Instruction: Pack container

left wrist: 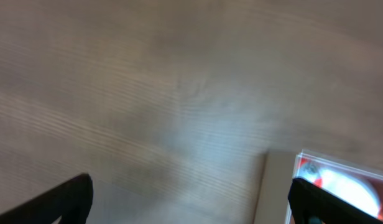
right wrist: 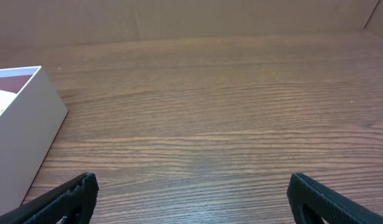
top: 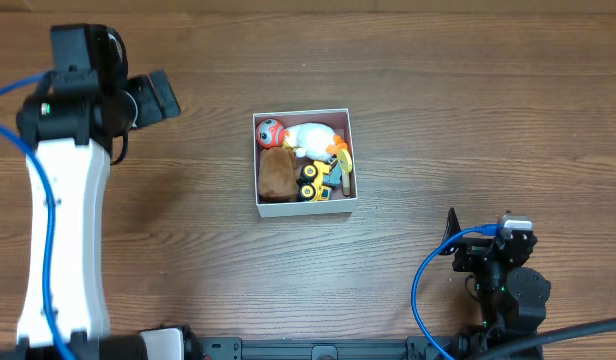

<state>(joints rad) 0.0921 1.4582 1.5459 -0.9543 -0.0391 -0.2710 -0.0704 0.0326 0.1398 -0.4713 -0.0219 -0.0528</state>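
The container (top: 260, 204) is a small white-walled square box at the table's middle. It holds a white and red plush toy (top: 306, 136), a brown plush (top: 276, 172), and a yellow toy vehicle (top: 313, 182). My left gripper (top: 160, 96) is open and empty, above bare table well left of the box; the left wrist view (left wrist: 191, 202) is blurred and shows the box's corner (left wrist: 275, 186) at lower right. My right gripper (top: 453, 232) is open and empty near the front right; its view (right wrist: 191, 199) shows the container's white wall (right wrist: 17, 130) at left.
The wooden table (top: 438, 100) runs around the box on all sides. A brown cardboard wall (right wrist: 179, 18) stands behind the table in the right wrist view. Blue cables (top: 423, 290) trail from both arms.
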